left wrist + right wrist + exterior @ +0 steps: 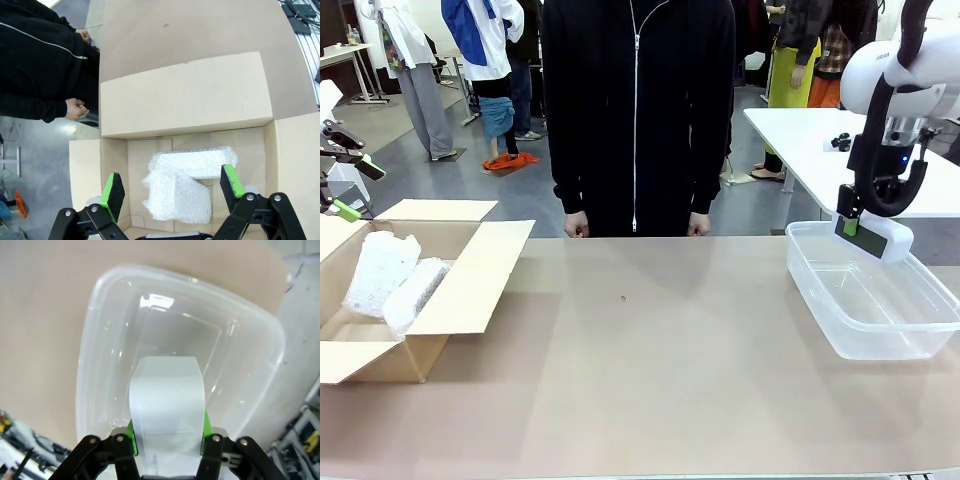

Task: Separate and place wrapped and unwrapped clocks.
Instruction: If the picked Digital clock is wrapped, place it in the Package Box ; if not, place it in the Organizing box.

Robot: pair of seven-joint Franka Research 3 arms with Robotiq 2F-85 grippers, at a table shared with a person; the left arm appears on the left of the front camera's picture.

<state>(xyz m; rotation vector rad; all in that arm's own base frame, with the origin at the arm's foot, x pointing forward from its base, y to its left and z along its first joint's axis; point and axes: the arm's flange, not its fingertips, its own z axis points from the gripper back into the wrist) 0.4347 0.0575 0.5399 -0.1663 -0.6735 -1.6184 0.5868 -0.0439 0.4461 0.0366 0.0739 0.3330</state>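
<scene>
Clear plastic bin (880, 330) sits on the surface (650, 370) at our right, and our right gripper (851, 222) hangs over its far end, jaws clamped on the bare white clock (880, 238). We see that clock lying roughly level, its long axis running out from the pads toward the right. In the cardboard box (470, 290) at our left, two bubble-wrapped clocks (390, 275) lean side by side, long axes running toward the box's far side. Our left gripper (172, 192) hovers above them, jaws wide apart, holding nothing.
</scene>
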